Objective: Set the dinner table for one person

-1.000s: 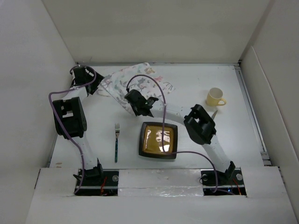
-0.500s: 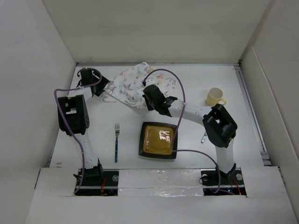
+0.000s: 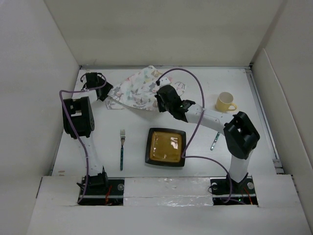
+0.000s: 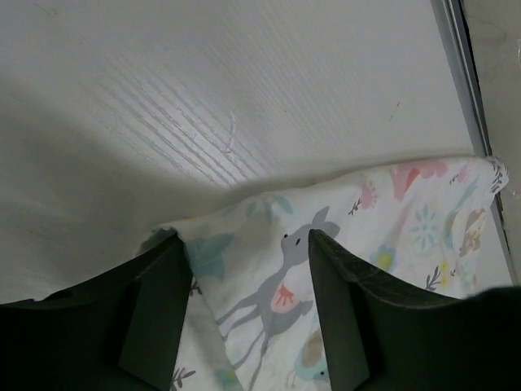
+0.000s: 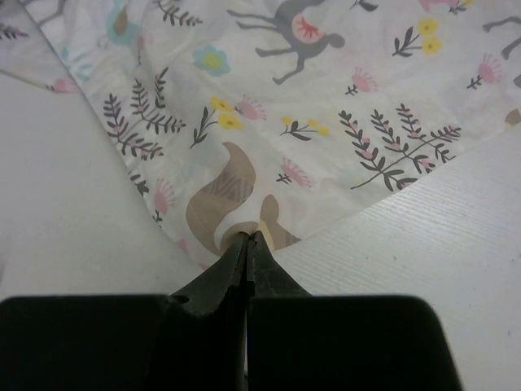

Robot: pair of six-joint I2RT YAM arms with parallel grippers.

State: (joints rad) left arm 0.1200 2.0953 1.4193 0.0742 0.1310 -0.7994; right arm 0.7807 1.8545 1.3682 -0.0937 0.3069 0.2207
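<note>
The deer-print placemat (image 3: 142, 88) is lying rumpled on the dinner table (image 3: 134, 147), which is spreading out beneath and around it. The left gripper (image 4: 248, 244) is standing at the placemat's left corner, its fingers (image 4: 155, 309) parted, with the cloth corner sitting loosely between them over bare table. The right gripper (image 5: 248, 236) is lifting the placemat's near edge, fingers pressed together and pinching the cloth there, with table surface lying below the tips.

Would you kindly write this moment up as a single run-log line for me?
left gripper: open, astride placemat corner | right gripper: shut on placemat edge | plate, fork, mug: not held
</note>
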